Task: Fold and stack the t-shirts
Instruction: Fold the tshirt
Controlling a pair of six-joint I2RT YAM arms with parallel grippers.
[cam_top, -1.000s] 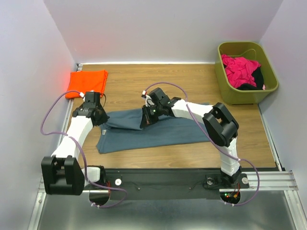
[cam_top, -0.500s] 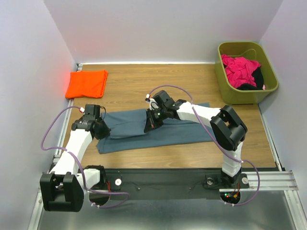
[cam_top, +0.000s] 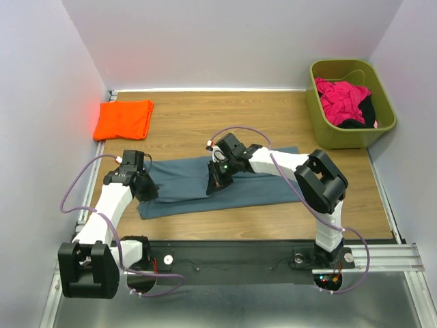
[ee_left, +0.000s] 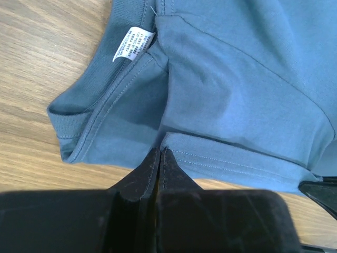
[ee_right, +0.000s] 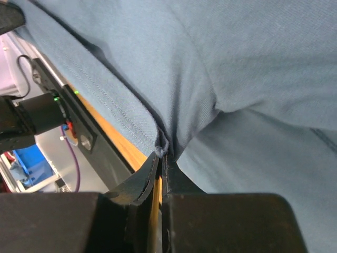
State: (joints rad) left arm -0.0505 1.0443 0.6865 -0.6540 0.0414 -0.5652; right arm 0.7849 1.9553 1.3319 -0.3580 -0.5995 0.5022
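The wooden table (cam_top: 205, 116) bears the slate blue-grey t-shirt (cam_top: 259, 184), spread flat near the arms; a green bin (cam_top: 321, 130) stands far right; the orange t-shirt (cam_top: 124, 118) lies folded far left, well apart; the left gripper (ee_left: 159, 153) is clamped on the blue shirt's hem; the right gripper (ee_right: 160, 155) pinches a puckered fold at its middle.

Light falls soft and even from above onto the tabletop (cam_top: 205, 113); shadows there are faint with blurred edges. At its far left corner the orange t-shirt (cam_top: 124, 118) glows oversaturated and tints the wall (cam_top: 61, 102) beside it red. From my wrists the slate-blue t-shirt (ee_left: 237, 79) is crisp down to the stitching, while my left fingers (ee_left: 179, 179) and right fingers (ee_right: 137, 182) sit black, featureless and slightly soft up close. Print on the label (ee_left: 132, 43) is too small to read.
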